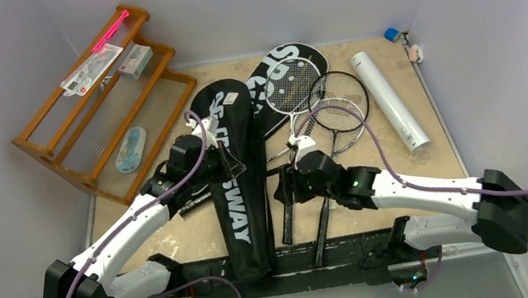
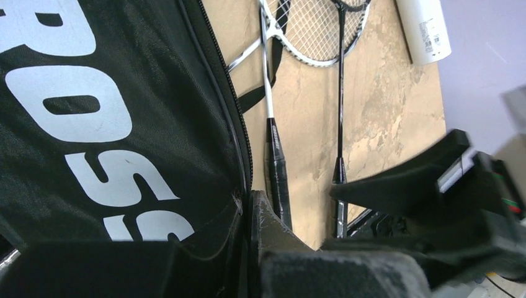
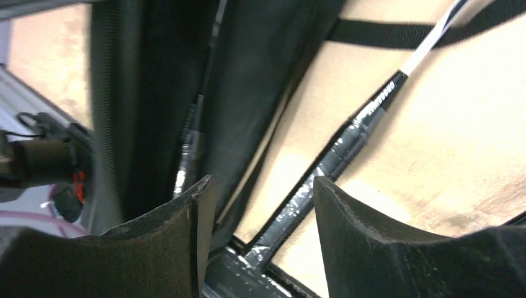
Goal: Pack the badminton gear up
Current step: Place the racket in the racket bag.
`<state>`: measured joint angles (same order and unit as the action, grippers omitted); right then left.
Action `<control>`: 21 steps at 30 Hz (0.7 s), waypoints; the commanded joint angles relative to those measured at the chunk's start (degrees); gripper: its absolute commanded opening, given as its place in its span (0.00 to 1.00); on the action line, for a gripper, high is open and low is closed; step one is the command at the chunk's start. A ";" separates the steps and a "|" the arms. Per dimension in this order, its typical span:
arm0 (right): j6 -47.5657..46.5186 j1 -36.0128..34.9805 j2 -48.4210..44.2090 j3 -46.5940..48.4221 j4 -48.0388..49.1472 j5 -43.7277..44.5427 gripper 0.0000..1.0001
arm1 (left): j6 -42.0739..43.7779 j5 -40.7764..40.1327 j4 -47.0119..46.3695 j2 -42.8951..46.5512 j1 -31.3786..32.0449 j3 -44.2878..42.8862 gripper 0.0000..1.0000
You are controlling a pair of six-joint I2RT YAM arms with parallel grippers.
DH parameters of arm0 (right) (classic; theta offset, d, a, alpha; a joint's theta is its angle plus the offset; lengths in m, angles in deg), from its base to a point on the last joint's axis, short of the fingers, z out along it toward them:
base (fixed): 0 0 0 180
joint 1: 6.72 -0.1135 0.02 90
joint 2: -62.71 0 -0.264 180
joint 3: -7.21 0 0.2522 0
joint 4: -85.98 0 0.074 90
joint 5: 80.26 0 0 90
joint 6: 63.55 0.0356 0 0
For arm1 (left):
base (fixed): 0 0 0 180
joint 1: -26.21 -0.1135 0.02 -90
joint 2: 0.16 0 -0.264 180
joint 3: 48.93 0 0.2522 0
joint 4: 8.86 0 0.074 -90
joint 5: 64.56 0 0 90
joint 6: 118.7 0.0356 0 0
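black cover (image 1: 247,200), white tube (image 1: 390,101)

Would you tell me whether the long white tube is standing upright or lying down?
Lying down: the white tube rests lengthwise on the table, right of the rackets.

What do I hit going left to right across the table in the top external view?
wooden rack → CROSSWAY cover → racket heads → white tube. SPORT cover left out: it overlaps the racket heads.
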<state>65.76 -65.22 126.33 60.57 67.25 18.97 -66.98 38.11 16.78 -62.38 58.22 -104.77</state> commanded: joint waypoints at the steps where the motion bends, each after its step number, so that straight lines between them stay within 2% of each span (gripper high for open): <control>1: 5.11 1.47 5.56 -2.77 8.20 -1.77 0.61 | 0.32 0.40 -2.76 1.87 0.07 1.57 0.00; 10: 8.25 3.41 24.97 6.78 9.39 -0.16 0.64 | 0.92 -0.83 -2.24 1.90 0.06 4.69 0.00; 16: 7.54 3.80 30.90 10.82 12.28 1.03 0.62 | 0.60 -1.16 -2.88 1.98 0.07 6.21 0.00; 21: 8.15 4.57 34.64 14.13 9.80 2.50 0.61 | 0.40 -0.97 -3.63 1.81 0.05 7.27 0.00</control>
<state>72.97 -61.51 159.29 71.28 78.24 18.43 -67.00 37.21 14.88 -61.63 58.22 -98.59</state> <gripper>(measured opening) 0.617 0.009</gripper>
